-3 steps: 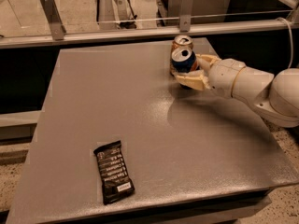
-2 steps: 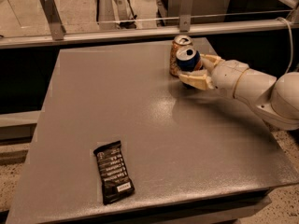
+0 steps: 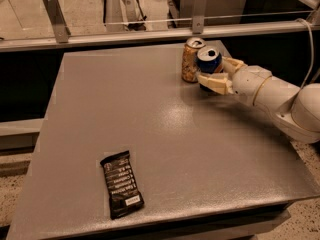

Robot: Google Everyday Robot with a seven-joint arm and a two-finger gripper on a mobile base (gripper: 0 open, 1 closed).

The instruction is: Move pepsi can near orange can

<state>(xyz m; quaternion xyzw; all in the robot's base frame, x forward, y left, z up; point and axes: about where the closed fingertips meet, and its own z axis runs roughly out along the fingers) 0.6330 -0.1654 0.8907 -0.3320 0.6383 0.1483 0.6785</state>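
The blue pepsi can (image 3: 208,60) stands upright at the table's far right, held between the fingers of my gripper (image 3: 218,74). The gripper reaches in from the right on a white arm and is shut on the can, one cream finger (image 3: 213,82) in front of it and one behind. The orange can (image 3: 190,60), mottled orange and gold with a silver top, stands upright just left of the pepsi can, right next to it. I cannot tell whether the two cans touch.
A black snack bar wrapper (image 3: 121,184) lies flat near the front left of the grey table (image 3: 125,114). A metal rail with posts (image 3: 150,31) runs along the table's far edge. The table's right edge is near the arm.
The gripper has shifted the pepsi can a little to the right. The orange can, partly hidden behind it before, now shows more fully on its left.
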